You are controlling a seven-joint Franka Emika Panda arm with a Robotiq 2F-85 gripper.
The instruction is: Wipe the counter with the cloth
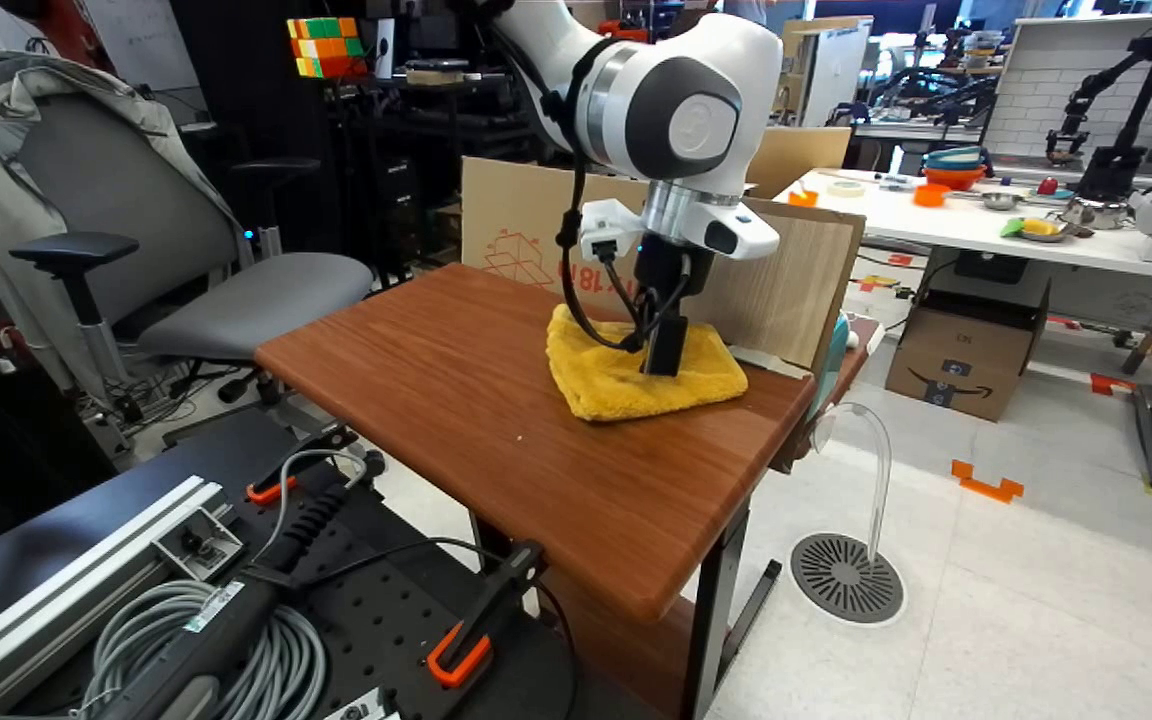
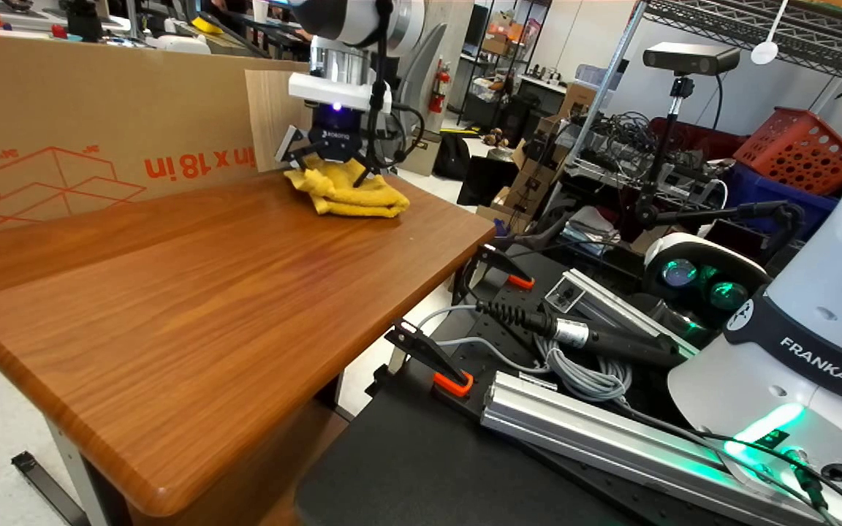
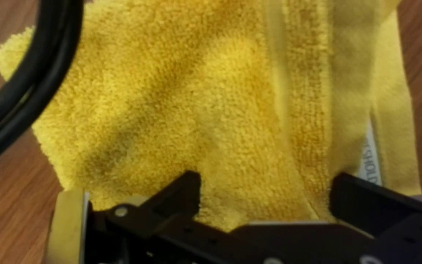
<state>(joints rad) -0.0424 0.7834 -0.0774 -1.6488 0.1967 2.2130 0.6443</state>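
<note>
Cardboard [image 2: 194, 117] blocks the far side of the table [image 2: 209, 307]; at the yellow cloth [image 3: 196, 110], the gripper [image 3: 265, 185] has its jaws spread.

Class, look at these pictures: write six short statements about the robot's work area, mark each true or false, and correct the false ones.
1. The cloth lies on the brown table. True.
2. The cloth is blue. False: it is yellow.
3. The claw points down at the cloth. True.
4. The claw is fully shut. False: its fingers stand apart, with cloth showing between them.
5. A cardboard panel printed in red stands along one side of the table. True.
6. The cloth is spread out as a single flat layer. False: it lies folded.
</note>
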